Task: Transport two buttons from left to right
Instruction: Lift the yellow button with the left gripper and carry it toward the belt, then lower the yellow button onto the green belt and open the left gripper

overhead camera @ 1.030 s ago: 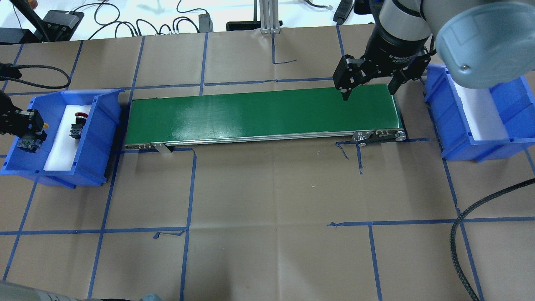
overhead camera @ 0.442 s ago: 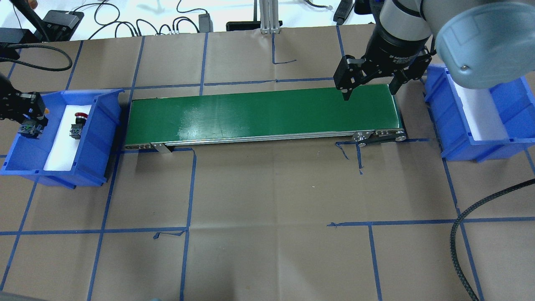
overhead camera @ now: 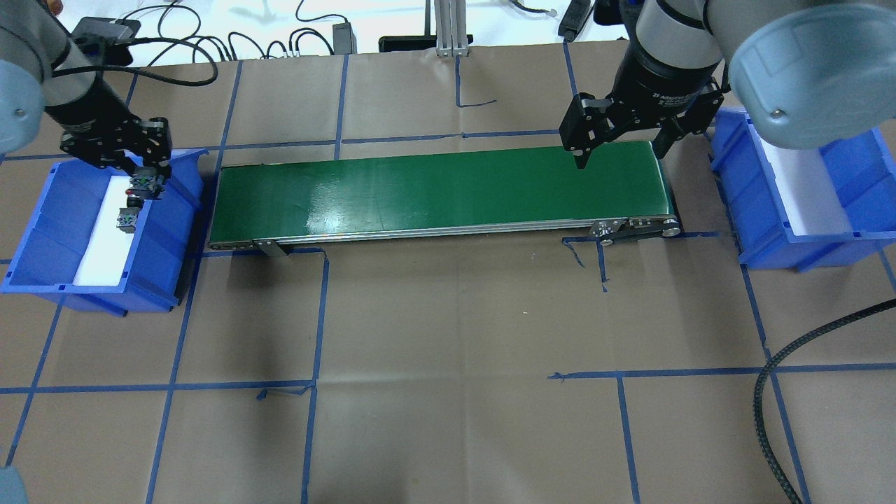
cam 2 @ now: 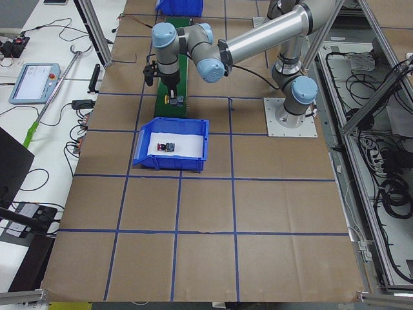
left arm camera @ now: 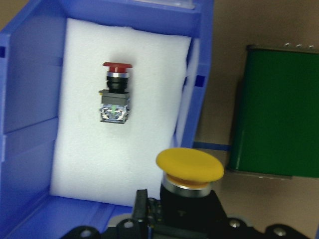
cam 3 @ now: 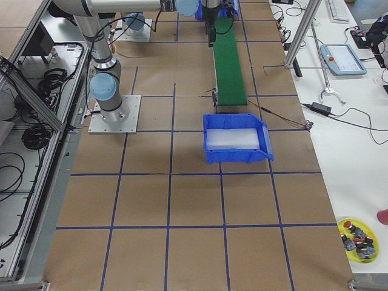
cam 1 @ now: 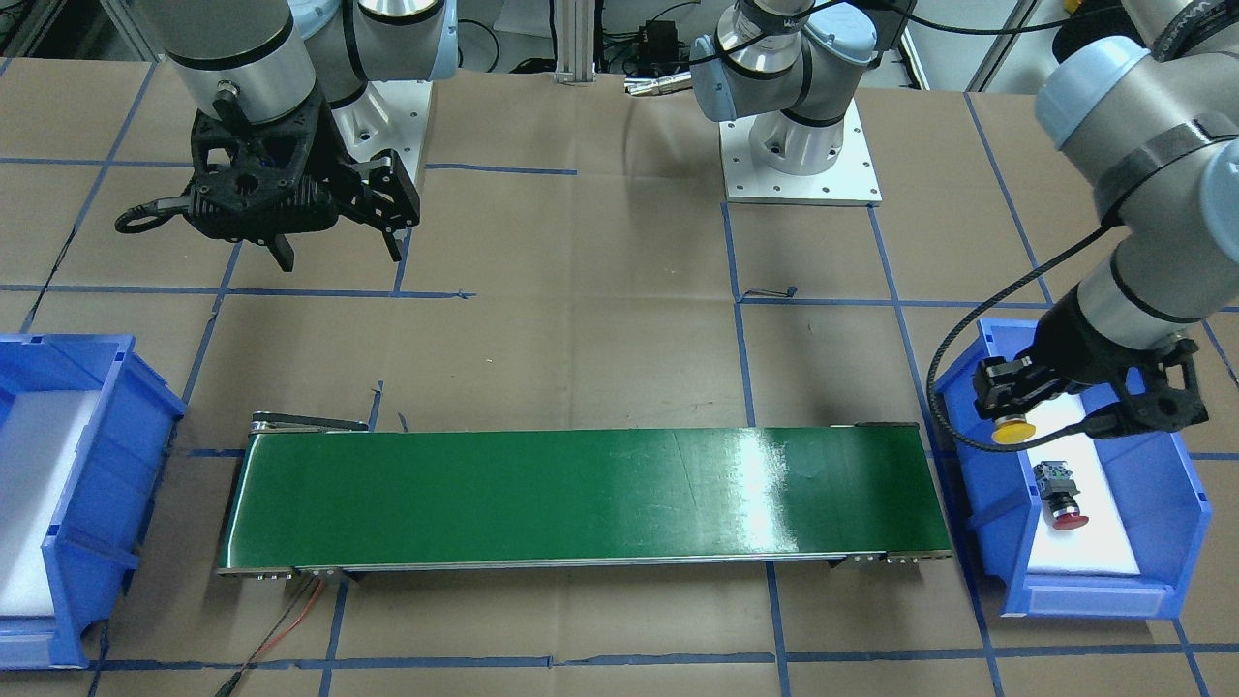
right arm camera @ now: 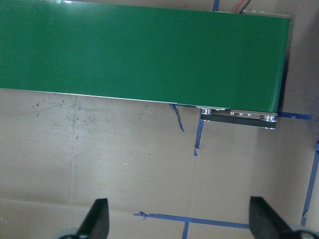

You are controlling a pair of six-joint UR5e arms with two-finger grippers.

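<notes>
- You had the left gripper [cam 1: 1013, 405] clamped on the yellow button [cam 1: 1012, 432], gripping its dark body while the cap stuck out past the fingers.
- From the left wrist, you saw that yellow cap [left arm camera: 189, 167] close in front of the camera, lifted clear of the foam [left arm camera: 84, 149].
- The held button hung over the left bin [overhead camera: 42, 231], close to the wall [left arm camera: 202, 64] on the belt's side.
- The red button [cam 1: 1060, 494] lay on its side on the white foam in that bin, with its cap pointing away from the robot.
- In the overhead view you could see the red button [overhead camera: 129, 210] just beside the left gripper [overhead camera: 145, 178], and not touching it.
- The belt [overhead camera: 434, 192] ran between the two bins, and you had nothing on its green surface.
- Your right gripper [overhead camera: 619, 157] had its fingers spread wide and held nothing.
- It hung above the table near the belt's right end, at the far edge as seen from overhead.
- From the right wrist you saw the two fingers [right arm camera: 97, 221] far apart, with brown paper [right arm camera: 124, 164] and blue tape lines below them and the belt's end higher in the view.
- The right bin [overhead camera: 763, 203] sat just beyond that end of the belt, showing only its white foam liner [cam 3: 233, 140].
</notes>
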